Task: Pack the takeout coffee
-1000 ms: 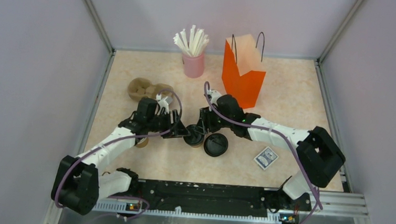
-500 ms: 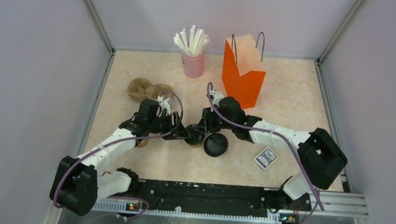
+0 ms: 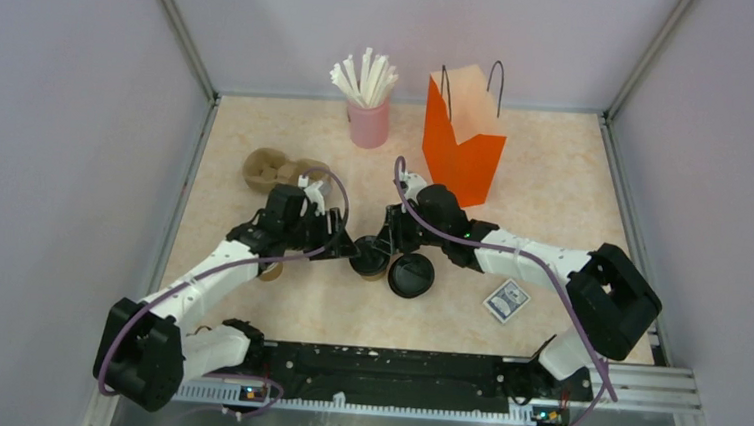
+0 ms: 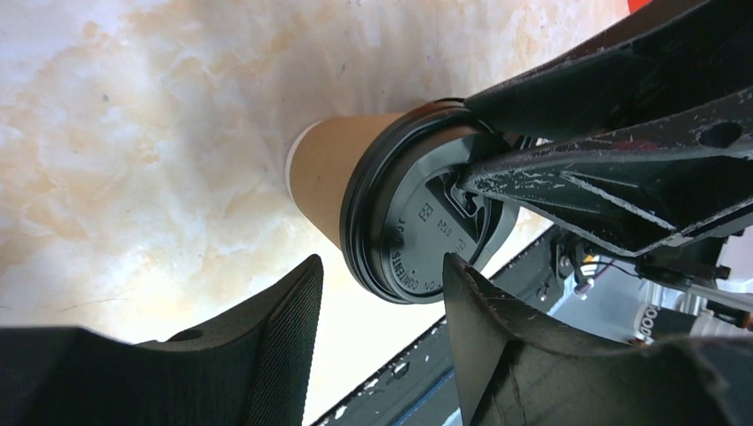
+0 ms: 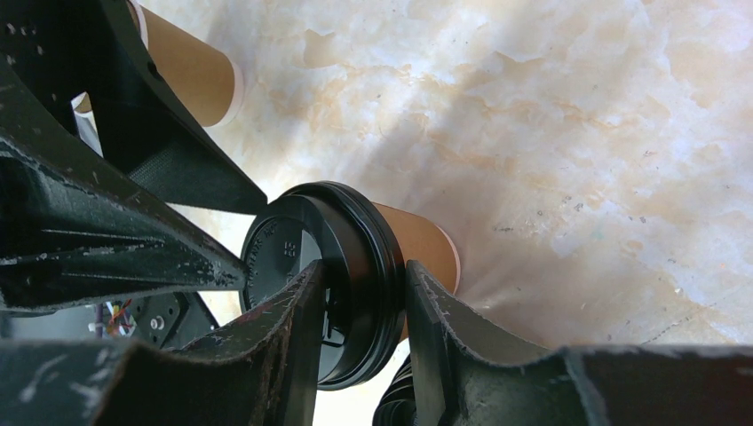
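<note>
The takeout coffee [image 3: 370, 259], a brown paper cup with a black sip lid, stands mid-table. It also shows in the left wrist view [image 4: 404, 222] and the right wrist view [image 5: 355, 266]. My right gripper [image 3: 383, 244] is shut on the lid's rim [image 5: 360, 271], one finger on the lid top and one under the rim. My left gripper [image 3: 344, 250] is open just left of the cup [image 4: 382, 266], and its fingers [image 4: 284, 328] are short of the lid and not touching it. The orange bag [image 3: 464, 129] stands open behind the right arm.
A stack of black lids stands right of the cup. A lidless brown cup [image 3: 269, 269] sits under my left arm and shows in the right wrist view [image 5: 191, 71]. A brown cup carrier [image 3: 281, 169], a pink straw holder [image 3: 368, 120] and a small card [image 3: 506, 300] are around.
My left gripper has edged slightly back to the left of the cup. My right gripper has closed further on the lid and has hardly moved.
</note>
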